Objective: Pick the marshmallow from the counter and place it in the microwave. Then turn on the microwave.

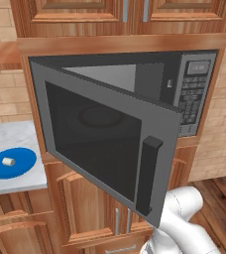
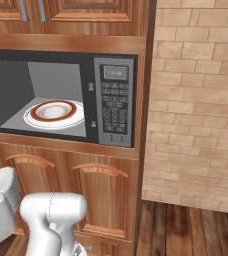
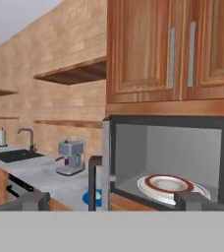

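Walls: we note tan brick wall (image 2: 196, 100).
Floor: wood plank floor (image 2: 191, 230).
Cabinets: we note brown wooden cabinets (image 3: 173, 49).

A round blue plate (image 1: 12, 163) lies at the left of the left base view. In the hand view, a grey coffee machine (image 3: 70, 157) stands left of middle, with a sink (image 3: 14, 155) and tap (image 3: 26, 138) further left. A brick wall (image 2: 198, 100) fills the right.

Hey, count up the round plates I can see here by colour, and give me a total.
Round blue plate on the marble counter, with the small white marshmallow on it: 1
White red-rimmed plate inside the open grey microwave: 1
Total: 2
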